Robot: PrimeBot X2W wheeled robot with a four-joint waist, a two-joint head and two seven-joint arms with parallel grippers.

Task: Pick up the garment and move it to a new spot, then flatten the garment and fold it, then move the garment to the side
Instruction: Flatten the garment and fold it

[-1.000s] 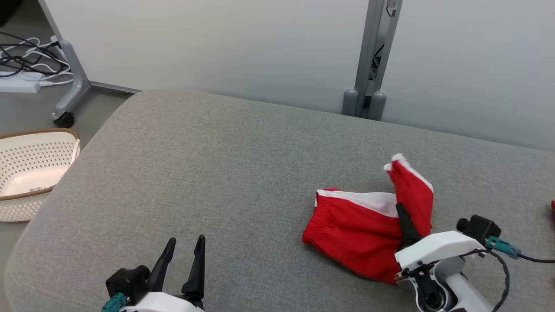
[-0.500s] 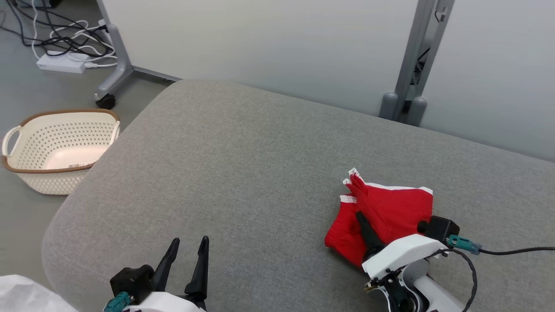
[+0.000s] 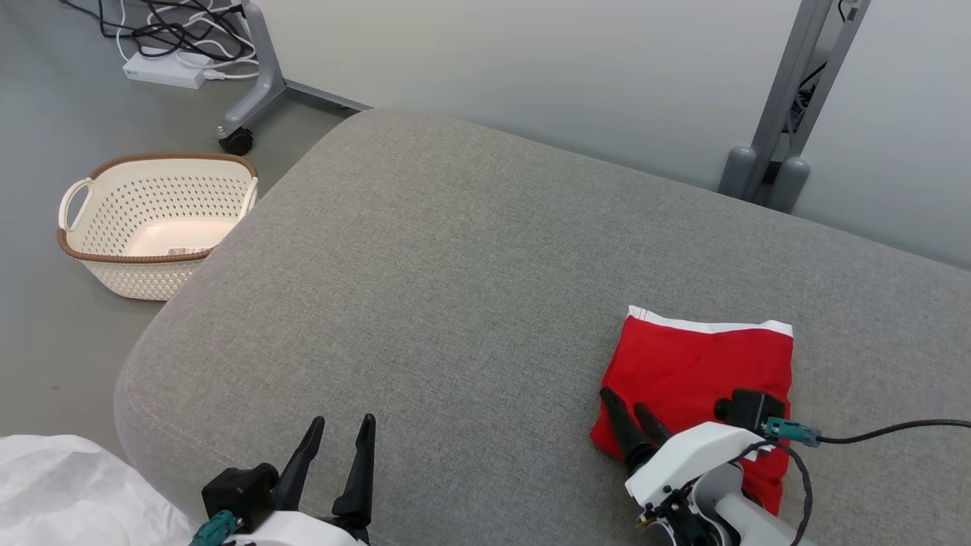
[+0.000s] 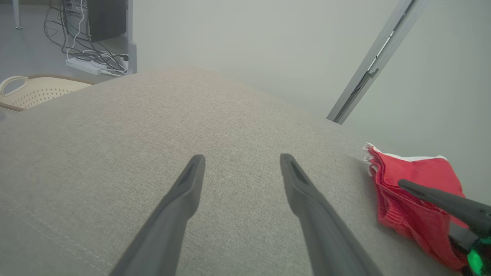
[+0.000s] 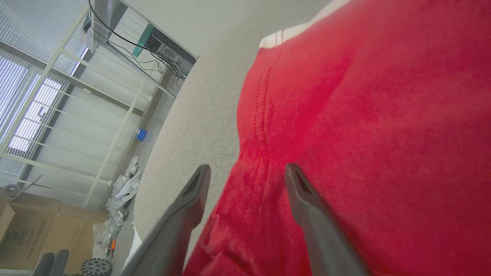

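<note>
Garment: the red fabric garment with a white band [image 3: 698, 364] lies at 4 o'clock on the grey fabric-covered table [image 3: 455, 288]. It is a compact rectangle with the white band along its far edge.

What changed: 1 second ago your right gripper held 1 flap raised above the rest. 0.5 seconds ago that flap was coming over the lower layer. Now it lies flat on top and nothing stands up.

Camera: the head has turned since then, so the scene's shift in the picture is no move of the things.

Right gripper: the right gripper [image 3: 623, 402] sits at the garment's 7 o'clock corner with its fingers spread, pinching nothing. In the right wrist view [image 5: 247, 168], 1 finger is over bare table and the other over red cloth [image 5: 364, 115], straddling the edge. You cannot tell whether the tips touch the fabric.

Left gripper: the left gripper [image 3: 343, 419] is at 7 o'clock on the table, well apart from the garment. Its fingers are spread and empty, above bare fabric in the left wrist view [image 4: 241, 157].

Meaning: the fold looks finished and let go, which leaves moving the garment to the side.

Risk: the stack is loose, so take every layer in 1 pinch or the top layer may slide open.

Surroundings: a cream perforated plastic basket [image 3: 155, 220] stands on the floor at 10 o'clock, off the table.
</note>
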